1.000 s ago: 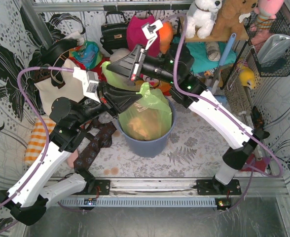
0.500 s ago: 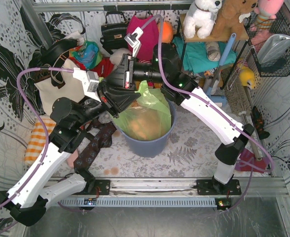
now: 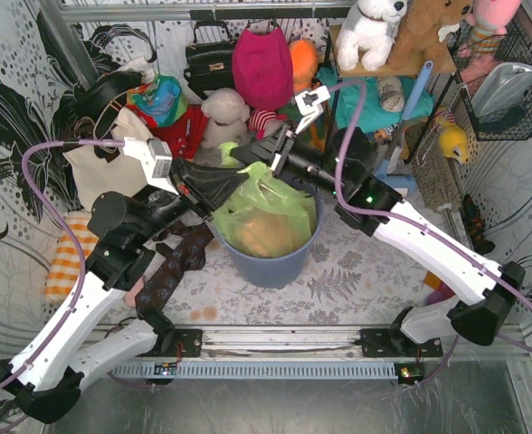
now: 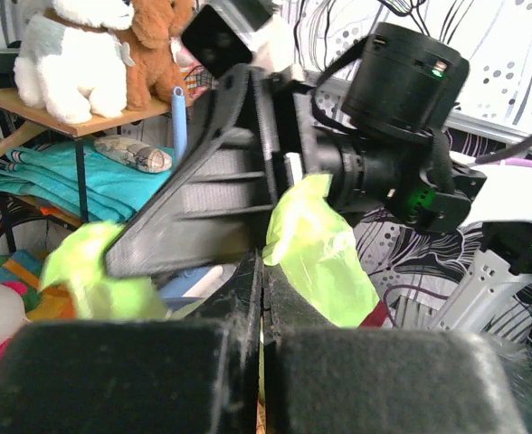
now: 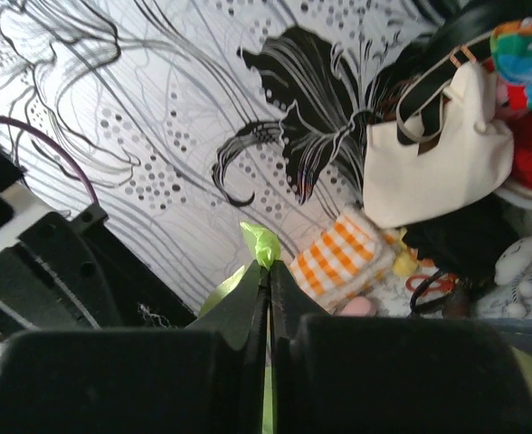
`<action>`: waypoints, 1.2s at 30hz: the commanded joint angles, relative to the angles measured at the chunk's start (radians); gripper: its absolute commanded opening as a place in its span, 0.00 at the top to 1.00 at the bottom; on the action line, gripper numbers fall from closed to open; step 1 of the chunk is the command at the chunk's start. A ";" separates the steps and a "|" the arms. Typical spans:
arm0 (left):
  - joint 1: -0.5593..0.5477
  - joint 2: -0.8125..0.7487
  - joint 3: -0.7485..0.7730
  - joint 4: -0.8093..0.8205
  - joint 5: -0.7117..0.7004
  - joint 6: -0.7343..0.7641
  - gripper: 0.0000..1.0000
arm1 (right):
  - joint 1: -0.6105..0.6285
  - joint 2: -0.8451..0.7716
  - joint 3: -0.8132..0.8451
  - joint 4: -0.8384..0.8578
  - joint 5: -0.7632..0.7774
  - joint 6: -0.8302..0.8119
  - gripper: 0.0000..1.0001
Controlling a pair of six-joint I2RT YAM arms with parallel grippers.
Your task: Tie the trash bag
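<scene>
From above, I saw the bag (image 3: 270, 212), lime-green and crumpled over brown paper, sitting in the bin (image 3: 275, 264). The top and wrist views showed the grips. The left gripper (image 4: 261, 269) was pressed together on a bag flap. The right gripper (image 5: 268, 273) pinched a thin green strip.

Surface finish: bag, bin, grippers and nearby goods.

The trash bag (image 3: 275, 203) is thin, translucent lime-green plastic film, wrinkled and faintly glossy; crumpled orange-brown paper (image 3: 261, 231) shows through it. The bin (image 3: 275, 264) reads as smooth, matt blue-grey plastic. My left gripper (image 4: 261, 271) and right gripper (image 5: 268, 276) are matt black plastic, slightly grainy on the finger blocks, with a sliver of green film in each seam. My arm shells (image 3: 438, 249) are glossy white plastic. The tote bag (image 5: 438, 154) is matt cream cloth. The stuffed dog (image 4: 71, 45) is fluffy white plush on a bare wooden shelf (image 4: 76, 122).
</scene>
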 commanded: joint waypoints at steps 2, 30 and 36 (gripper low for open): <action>0.007 -0.043 -0.043 0.097 -0.049 -0.001 1.00 | 0.006 -0.098 -0.132 0.247 0.131 0.011 1.00; 0.007 -0.089 -0.077 0.163 -0.225 -0.010 1.00 | 0.006 -0.304 -0.458 0.589 0.184 -0.165 1.00; 0.008 -0.081 -0.067 0.138 -0.236 -0.007 1.00 | 0.005 -0.318 -0.494 0.669 0.068 -0.238 1.00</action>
